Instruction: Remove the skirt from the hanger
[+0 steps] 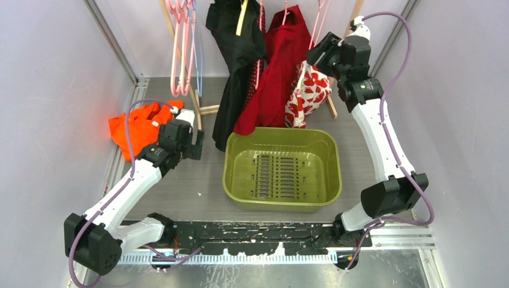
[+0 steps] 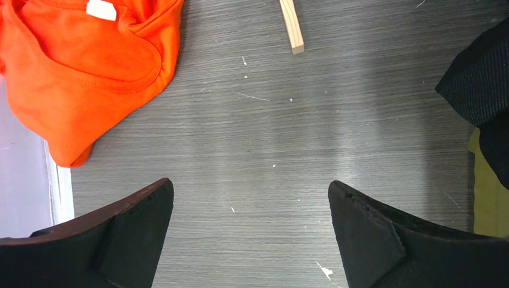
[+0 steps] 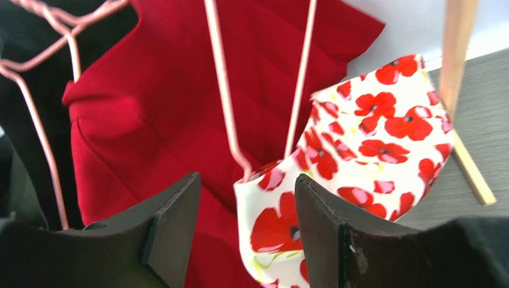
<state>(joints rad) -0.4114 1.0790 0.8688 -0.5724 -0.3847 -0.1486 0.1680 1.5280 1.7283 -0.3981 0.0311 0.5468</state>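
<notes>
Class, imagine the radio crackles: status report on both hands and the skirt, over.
Left hand open, low over table. Right hand open, straddling corner of floral skirt. Skirt still on pink hanger. Red garment crowds alongside.

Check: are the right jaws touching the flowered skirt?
Cannot tell. Right wrist view: an edge of the flowered skirt hangs between the right gripper's open jaws; contact unclear.

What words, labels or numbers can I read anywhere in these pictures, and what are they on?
None can be read.
The only label-like thing is a small white tag on the orange garment: it looks blank and the frame edge cuts it off.
The floral skirt, the red garment and the green basket show no lettering.
</notes>
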